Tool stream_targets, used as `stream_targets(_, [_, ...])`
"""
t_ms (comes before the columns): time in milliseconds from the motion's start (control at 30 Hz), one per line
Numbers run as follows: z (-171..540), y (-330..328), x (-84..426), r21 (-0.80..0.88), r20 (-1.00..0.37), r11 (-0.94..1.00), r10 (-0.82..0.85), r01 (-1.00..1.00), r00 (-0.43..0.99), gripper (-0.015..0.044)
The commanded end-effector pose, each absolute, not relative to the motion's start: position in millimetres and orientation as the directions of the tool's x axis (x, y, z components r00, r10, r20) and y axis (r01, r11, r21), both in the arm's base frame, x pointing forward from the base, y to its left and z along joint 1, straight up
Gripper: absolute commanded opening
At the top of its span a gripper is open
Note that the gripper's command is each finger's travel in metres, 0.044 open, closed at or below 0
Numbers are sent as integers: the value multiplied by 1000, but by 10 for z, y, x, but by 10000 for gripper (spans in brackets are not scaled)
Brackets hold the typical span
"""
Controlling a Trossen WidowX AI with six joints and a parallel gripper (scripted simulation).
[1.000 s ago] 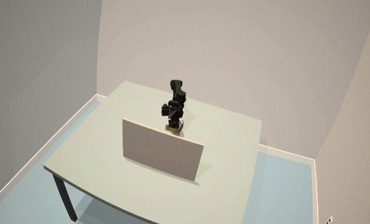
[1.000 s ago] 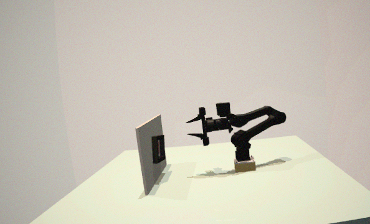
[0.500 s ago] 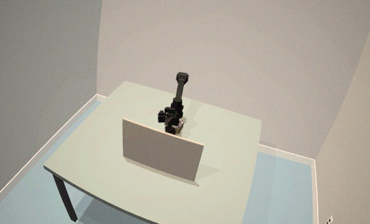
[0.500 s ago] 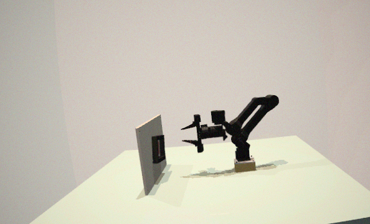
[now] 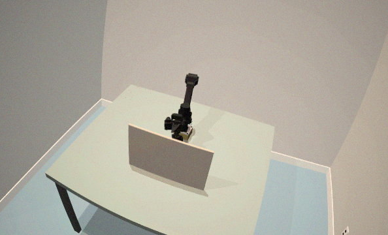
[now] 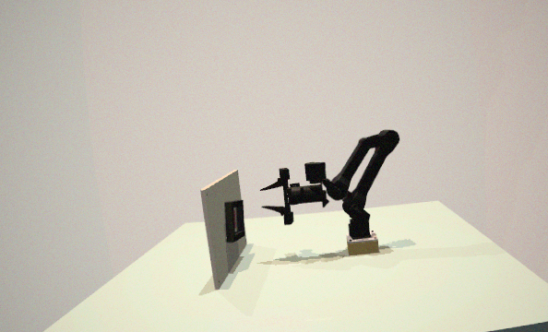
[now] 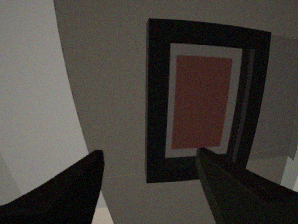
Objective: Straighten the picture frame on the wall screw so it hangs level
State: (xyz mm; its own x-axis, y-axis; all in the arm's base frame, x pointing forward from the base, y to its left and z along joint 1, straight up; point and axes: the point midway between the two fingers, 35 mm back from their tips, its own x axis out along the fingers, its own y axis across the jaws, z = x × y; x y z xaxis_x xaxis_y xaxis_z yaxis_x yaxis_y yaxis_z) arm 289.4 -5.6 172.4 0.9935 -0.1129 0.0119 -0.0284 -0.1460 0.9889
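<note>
A small dark picture frame (image 6: 234,220) with a red picture hangs on a beige wall panel (image 6: 221,228) that stands upright on the table. In the wrist view the frame (image 7: 202,100) shows a dark border, a grey mat and a red centre, and sits slightly tilted. My gripper (image 6: 270,197) is open and empty. It points at the frame from a short distance and does not touch it. Its two dark fingers fill the lower part of the wrist view. In the top view the panel (image 5: 169,156) hides the frame, and the gripper (image 5: 178,132) is just behind it. The screw is hidden.
The arm's base (image 6: 362,243) stands on the pale table (image 6: 329,277) behind the gripper. The panel is the only obstacle in front of the gripper. Grey room walls stand around the table.
</note>
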Motion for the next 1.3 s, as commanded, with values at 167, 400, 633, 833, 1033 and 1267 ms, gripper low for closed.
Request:
stream_targets(167, [1664,-111,3354,987,17,-156,-111,-34,994,260])
stream_targets(400, [1633,-126,3435,987,19,-158,-111,-36,994,260])
stream_targets(633, [1633,-126,3435,987,19,-158,-111,-36,994,260])
stream_targets(833, [1634,-127,3443,987,19,-158,-111,-36,994,260])
stream_targets(1033, [1641,-134,3518,987,19,-158,-111,-37,994,260])
stream_targets(1267, [1648,-146,3630,987,20,-157,-111,-38,994,260])
